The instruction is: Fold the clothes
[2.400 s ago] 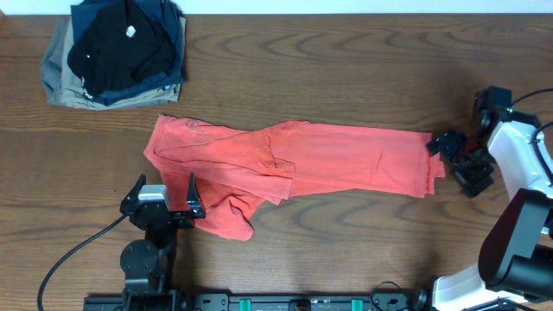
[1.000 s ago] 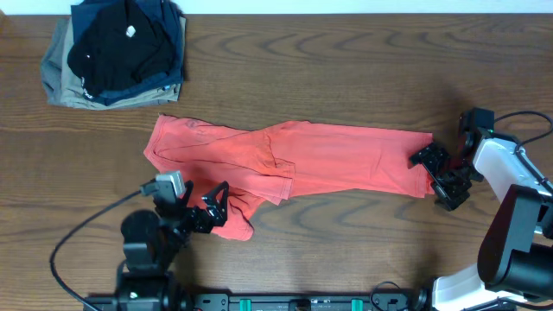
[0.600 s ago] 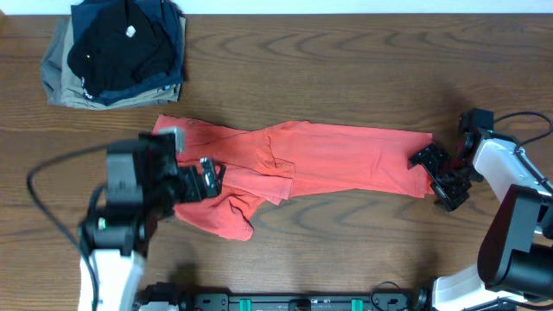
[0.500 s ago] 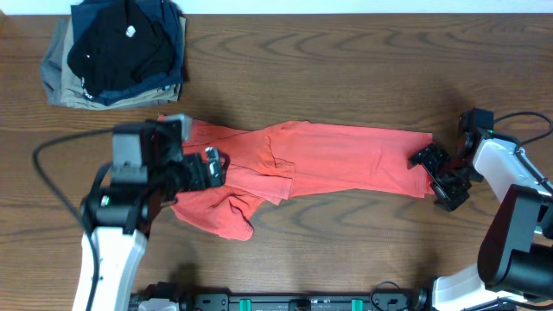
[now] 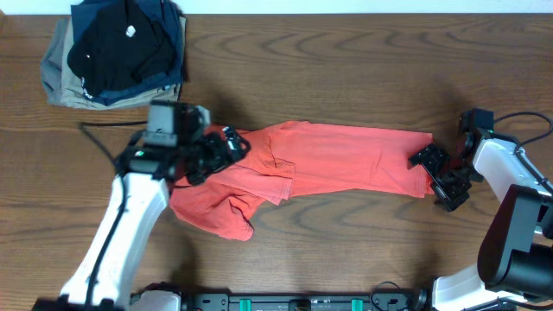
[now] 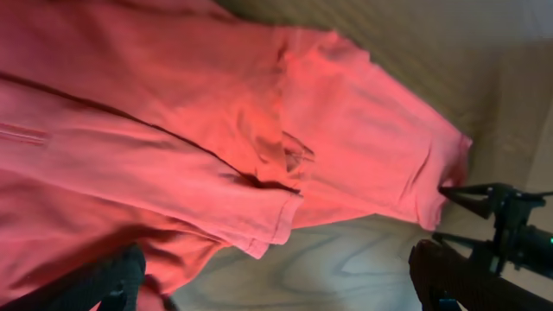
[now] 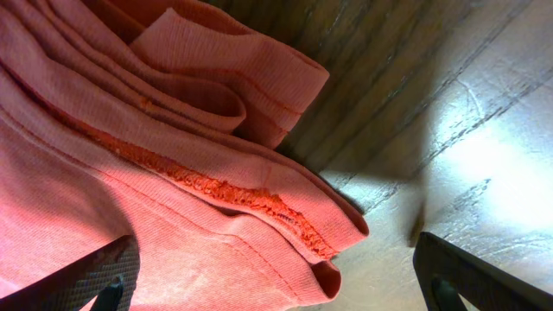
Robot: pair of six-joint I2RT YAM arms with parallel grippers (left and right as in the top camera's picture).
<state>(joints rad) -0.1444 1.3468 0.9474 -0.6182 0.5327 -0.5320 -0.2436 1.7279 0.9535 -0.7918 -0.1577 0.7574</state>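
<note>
The coral-red T-shirt (image 5: 346, 160) is lying across the middle of the desk (image 5: 346, 69) as a long band, already doubled lengthwise. A crumpled flap (image 5: 226, 216) is hanging out at its lower left. The stack of folded garments (image 5: 117, 52) is sitting well apart, in the far left corner.

The left tool (image 5: 223, 149) is hovering above the left part of the shirt, its jaws wide and holding nothing. Its own camera is looking down on the cloth from some height, and the ridge of a fold (image 6: 276, 173) is running under it. The right tool (image 5: 439, 175) is waiting low at the right end of the band, also wide and empty, with the layered edge (image 7: 259, 203) lying between its fingers. Whether the fingers are touching the cloth, I cannot tell.

In my judgement the step in hand is taking hold of the right end and the loose sleeve end mid-shirt for the next fold. The right tool should be closing on all the layers together, because pinching only the top one would be pulling the band open. The left tool should be coming down on the sleeve end and not on the ridge in the middle. The flap is asking for smoothing first; otherwise it is getting trapped inside as a lump. Both tools should then be lifting together and keeping the soft cloth lightly stretched, so it is not sagging between them.
</note>
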